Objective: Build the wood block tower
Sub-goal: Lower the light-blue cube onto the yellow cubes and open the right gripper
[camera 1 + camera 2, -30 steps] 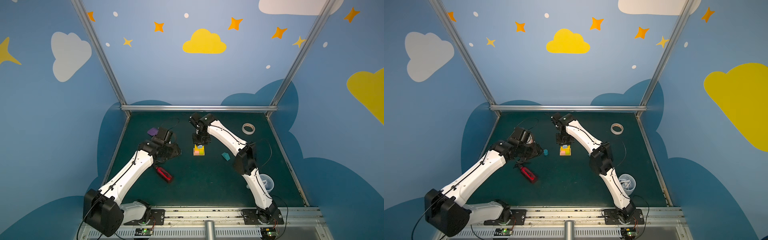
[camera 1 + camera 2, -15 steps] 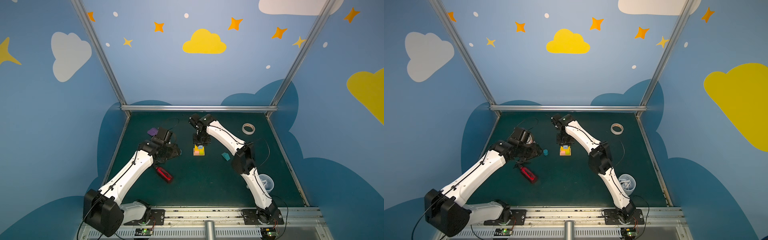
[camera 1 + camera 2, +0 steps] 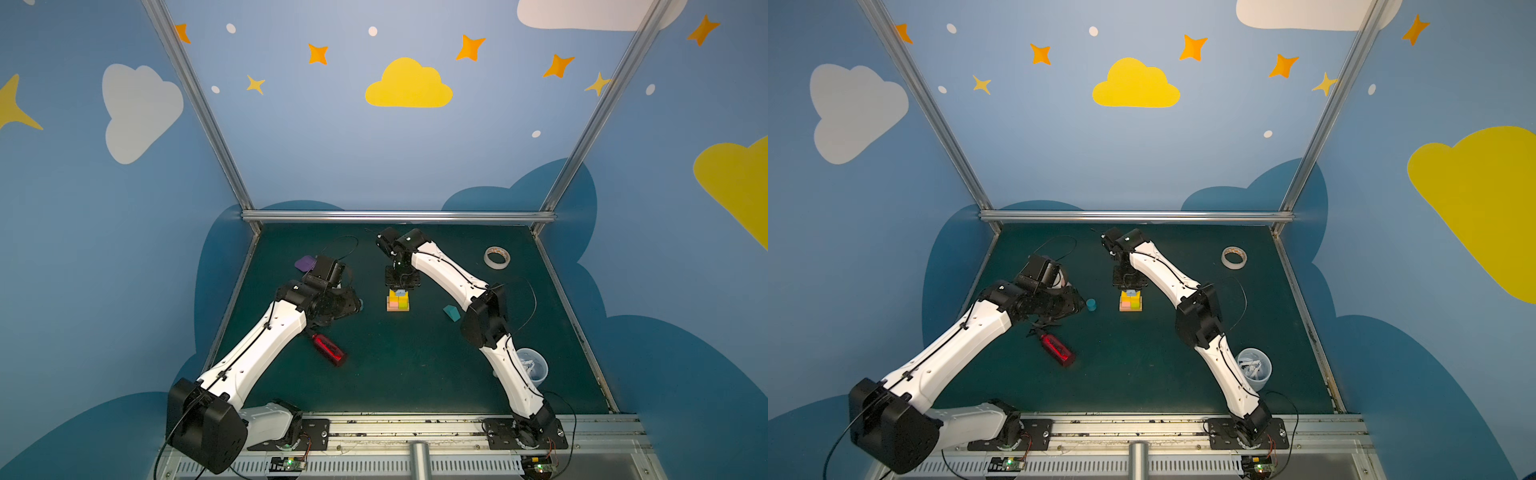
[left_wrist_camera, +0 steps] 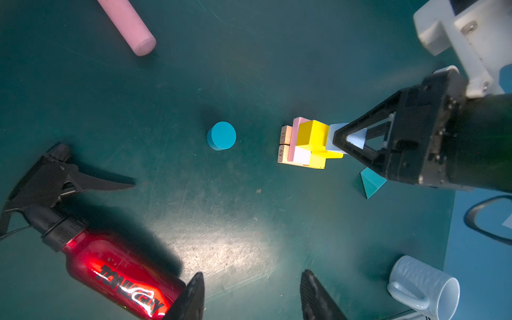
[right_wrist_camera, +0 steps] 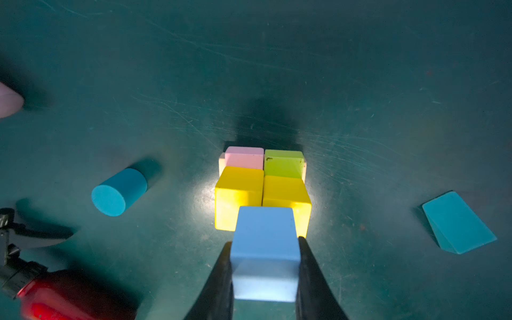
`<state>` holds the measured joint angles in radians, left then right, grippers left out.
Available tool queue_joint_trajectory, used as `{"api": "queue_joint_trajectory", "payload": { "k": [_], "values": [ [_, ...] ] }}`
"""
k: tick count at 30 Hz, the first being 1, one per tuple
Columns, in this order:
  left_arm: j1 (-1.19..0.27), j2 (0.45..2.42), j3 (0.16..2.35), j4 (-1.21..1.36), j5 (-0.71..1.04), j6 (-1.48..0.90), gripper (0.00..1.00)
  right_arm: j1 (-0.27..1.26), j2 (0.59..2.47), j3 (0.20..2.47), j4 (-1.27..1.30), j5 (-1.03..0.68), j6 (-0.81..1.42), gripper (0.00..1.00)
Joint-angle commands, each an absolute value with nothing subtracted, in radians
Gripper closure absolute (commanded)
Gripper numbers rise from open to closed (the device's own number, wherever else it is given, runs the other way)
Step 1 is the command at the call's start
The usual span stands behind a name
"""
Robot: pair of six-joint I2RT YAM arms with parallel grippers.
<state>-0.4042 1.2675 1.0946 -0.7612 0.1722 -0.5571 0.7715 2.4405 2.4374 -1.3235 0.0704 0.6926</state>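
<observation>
Two smooth yellow cubes (image 5: 238, 191), matte pale-blue cube (image 5: 266, 249), scratched green mat (image 5: 360, 83)

bare mat (image 4: 249, 69) lies open between teal cylinder (image 4: 221, 135) and tower (image 4: 310, 141), while the red bottle (image 4: 110, 266) lies near the cylinder

The table surface (image 5: 388, 83) is matt, scratched. The pale-blue cube (image 5: 266, 249) carries smooth satin paint. The tan bars (image 4: 285, 135) are bare wood. The red bottle (image 4: 116, 266) is glossy, opaque.

I count two tan bars (image 4: 285, 135), two yellow cubes (image 5: 238, 194), two slabs (image 5: 243, 157), one pale-blue cube (image 5: 265, 243), one teal cylinder (image 5: 119, 191), one house-shape (image 5: 458, 221).
</observation>
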Motion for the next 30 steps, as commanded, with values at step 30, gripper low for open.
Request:
{"api": "queue_joint_trajectory", "payload": {
  "k": [30],
  "values": [
    [-0.393,1.242,1.098,-0.787,0.175,-0.546,0.44,0.782,2.470,2.467,-1.310,0.072,0.710,0.75]
  ]
}}
